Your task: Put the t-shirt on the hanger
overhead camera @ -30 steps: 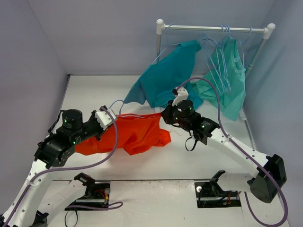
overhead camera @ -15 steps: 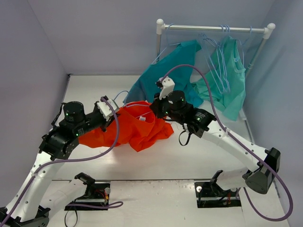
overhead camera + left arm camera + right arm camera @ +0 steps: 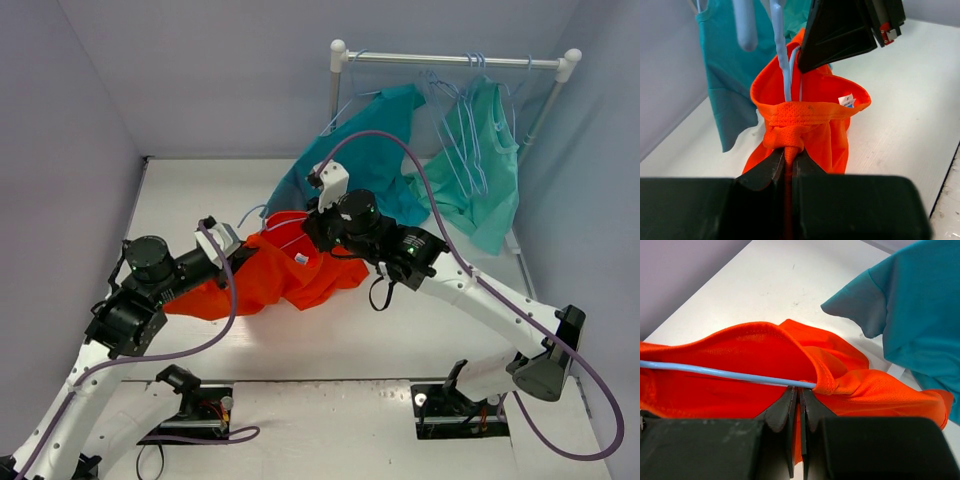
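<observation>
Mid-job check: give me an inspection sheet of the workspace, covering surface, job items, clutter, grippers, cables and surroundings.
Surface: white table, a few faint marks.
Job's things: t-shirt bunched on the table between the arms, neck opening held up; hanger wire runs into that opening.
Clutter: teal-blue shirt drapes from the rack down to the table behind the t-shirt.
Grippers: left gripper shut on the t-shirt's collar; right gripper shut on the hanger wire at the neck opening.
Cables: purple cables loop above both arms; no snag seen.
Surroundings: rack at back right, carrying a green-teal garment and spare hangers; plain walls.
</observation>
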Available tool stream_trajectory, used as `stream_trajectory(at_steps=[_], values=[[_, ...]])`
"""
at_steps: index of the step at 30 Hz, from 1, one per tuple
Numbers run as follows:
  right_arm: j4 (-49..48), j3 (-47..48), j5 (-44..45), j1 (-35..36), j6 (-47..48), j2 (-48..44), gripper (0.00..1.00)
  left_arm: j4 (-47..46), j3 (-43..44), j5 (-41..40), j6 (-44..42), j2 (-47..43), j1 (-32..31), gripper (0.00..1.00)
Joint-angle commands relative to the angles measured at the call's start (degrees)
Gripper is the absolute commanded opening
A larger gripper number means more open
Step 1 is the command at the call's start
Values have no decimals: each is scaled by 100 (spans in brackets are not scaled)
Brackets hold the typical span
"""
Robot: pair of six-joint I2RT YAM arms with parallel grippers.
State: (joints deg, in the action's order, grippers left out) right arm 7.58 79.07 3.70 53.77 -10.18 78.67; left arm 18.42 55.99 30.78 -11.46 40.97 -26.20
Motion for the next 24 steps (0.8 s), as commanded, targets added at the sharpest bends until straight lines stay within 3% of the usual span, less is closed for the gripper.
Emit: stream_trajectory(at_steps=[1,9,18,24], values=[[-183,276,159,64,137,15,0,-1072,-149,367,355,-35,-17,0],[41,377,428,64,595,-212,0,-818,-504,560,420,-178,-17,0],[156,610,419,64,956,-107,0,-218,-72,912,355,165,-17,0],[201,794,752,46,1282,-142,0,383,211,514,266,358,-17,0]])
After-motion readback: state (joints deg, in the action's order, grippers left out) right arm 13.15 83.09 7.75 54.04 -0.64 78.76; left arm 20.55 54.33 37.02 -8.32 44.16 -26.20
